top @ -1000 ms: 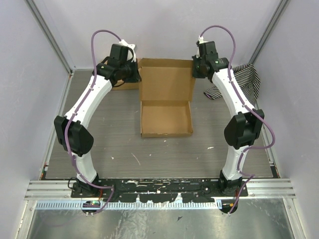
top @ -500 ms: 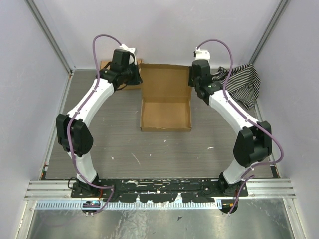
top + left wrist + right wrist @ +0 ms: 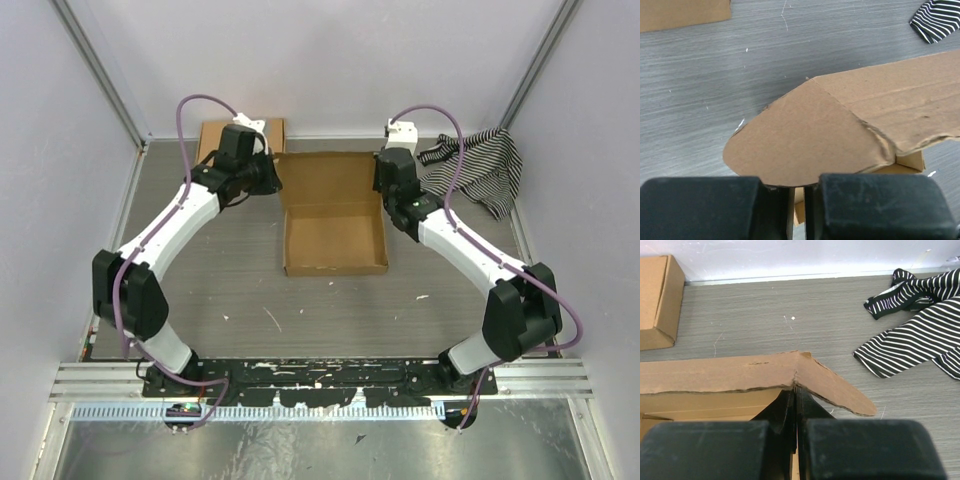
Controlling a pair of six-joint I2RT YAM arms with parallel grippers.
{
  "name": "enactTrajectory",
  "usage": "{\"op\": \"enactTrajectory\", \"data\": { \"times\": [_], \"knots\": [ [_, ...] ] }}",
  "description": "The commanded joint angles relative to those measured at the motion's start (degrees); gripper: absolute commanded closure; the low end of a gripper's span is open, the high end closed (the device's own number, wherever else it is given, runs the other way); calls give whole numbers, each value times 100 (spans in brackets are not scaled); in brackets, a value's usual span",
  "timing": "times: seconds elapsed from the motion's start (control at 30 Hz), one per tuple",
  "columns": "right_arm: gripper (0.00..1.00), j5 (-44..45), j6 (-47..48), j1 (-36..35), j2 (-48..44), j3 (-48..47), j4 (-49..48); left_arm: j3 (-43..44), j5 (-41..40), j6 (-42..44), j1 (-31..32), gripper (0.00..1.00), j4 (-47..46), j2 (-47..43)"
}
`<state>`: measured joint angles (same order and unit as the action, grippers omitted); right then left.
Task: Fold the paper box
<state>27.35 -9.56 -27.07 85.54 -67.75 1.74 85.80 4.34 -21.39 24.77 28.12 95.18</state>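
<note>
Two grippers are seen from the top external camera at the far end of the paper box (image 3: 335, 240). The box lies in the middle of the table (image 3: 230, 280), with its tray toward the arm bases and its lid panel (image 3: 333, 178) reaching toward the back wall. The left gripper (image 3: 268, 176) is set at the lid's left edge and the right gripper (image 3: 384, 178) at its right edge. A small box (image 3: 240, 133) and a striped cloth (image 3: 480, 170) lie apart from it, at the far left and far right.

From the left wrist, the jaws are seen closed on the rounded flap (image 3: 800, 145), with a sliver of cardboard pinched between them. The hold is only at the flap's rim, so a slip is judged possible if the pull is sudden.

From the right wrist, the jaws are seen almost together, clamped at the lid's corner where the pointed flap (image 3: 835, 390) bends away. The cardboard edge looks frayed there.

The step in hand is judged to be closing the lid. It is best swung toward the tray about its crease with both sides carried evenly, so that the panel is not twisted. The side flaps should be steered inside the tray walls before the lid is pressed down
</note>
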Motion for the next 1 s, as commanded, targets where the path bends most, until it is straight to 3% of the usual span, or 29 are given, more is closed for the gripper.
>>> {"op": "enactTrajectory", "data": {
  "times": [0.0, 0.2, 0.37, 0.6, 0.73, 0.97],
  "knots": [
    [99, 386, -358, -92, -469, 192, -250, -327, 42, -243, 66, 84, -355, -478],
    [99, 530, -902, -101, -845, 796, -231, -591, -37, -369, 234, 85, -575, -619],
    [99, 714, -1034, -101, -1052, 1280, -1006, -411, -129, -257, 247, 89, -741, -459],
    [90, 917, -745, -97, -626, 1250, -1933, -91, -349, 193, 247, 89, -1162, -193],
    [86, 873, -481, -79, -292, 1151, -2572, -136, -523, 364, 247, 95, -1507, -74],
    [76, 162, -419, -70, -19, 571, -1565, -635, -739, 363, 247, 100, -1996, -6]
  ]
}}
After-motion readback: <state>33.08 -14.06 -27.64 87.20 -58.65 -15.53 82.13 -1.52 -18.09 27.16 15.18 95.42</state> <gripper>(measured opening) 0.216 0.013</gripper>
